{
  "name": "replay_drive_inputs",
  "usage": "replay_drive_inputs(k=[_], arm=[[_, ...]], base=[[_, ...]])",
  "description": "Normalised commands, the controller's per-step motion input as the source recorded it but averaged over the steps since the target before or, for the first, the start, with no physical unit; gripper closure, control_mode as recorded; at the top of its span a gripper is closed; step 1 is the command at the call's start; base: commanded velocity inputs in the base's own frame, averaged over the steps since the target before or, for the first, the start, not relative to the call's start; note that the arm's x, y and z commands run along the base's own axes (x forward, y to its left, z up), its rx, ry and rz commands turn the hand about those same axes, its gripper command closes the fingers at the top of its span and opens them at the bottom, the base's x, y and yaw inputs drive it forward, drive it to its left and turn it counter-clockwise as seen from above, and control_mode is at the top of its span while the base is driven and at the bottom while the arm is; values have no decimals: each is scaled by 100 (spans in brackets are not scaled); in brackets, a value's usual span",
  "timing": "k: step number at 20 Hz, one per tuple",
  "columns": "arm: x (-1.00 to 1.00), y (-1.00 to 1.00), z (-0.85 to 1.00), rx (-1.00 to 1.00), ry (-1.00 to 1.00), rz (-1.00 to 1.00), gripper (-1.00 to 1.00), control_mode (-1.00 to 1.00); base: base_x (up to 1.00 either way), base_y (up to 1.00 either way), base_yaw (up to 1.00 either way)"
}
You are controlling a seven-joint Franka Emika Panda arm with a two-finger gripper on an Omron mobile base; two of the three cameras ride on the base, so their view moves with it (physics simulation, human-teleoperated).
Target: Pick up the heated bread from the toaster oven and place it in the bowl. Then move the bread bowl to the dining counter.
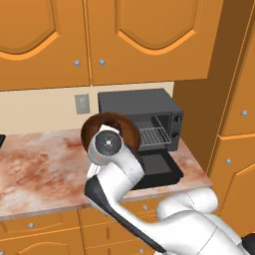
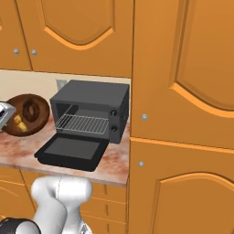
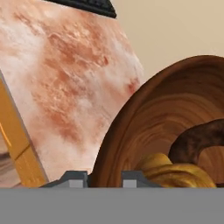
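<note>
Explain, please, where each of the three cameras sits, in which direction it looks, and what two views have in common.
Left base view: behind the arm to its left, looking forward and down at the counter; the white arm rises in front of the bowl.
Right base view: behind to the right, facing the toaster oven, door down; the arm's base shows low.
Hand view: on the hand, close to the bowl's rim, beside the bread; the gripper straddles it.
Shared: both base views show oven and tilted bowl.
</note>
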Motion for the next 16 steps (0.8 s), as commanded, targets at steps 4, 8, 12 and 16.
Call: replay_drive_inputs(k=[4,8,12,16], arm=[[-6,-100,100,14,7,-8,100,-100],[11,-100,58,7,9,0,100,-100],[0,-100,49,7,0,0,100,-100],[14,-70,14,1,0,0,100,-100]], base=[[0,0,0],[0,0,0],[0,0,0],[0,0,0]])
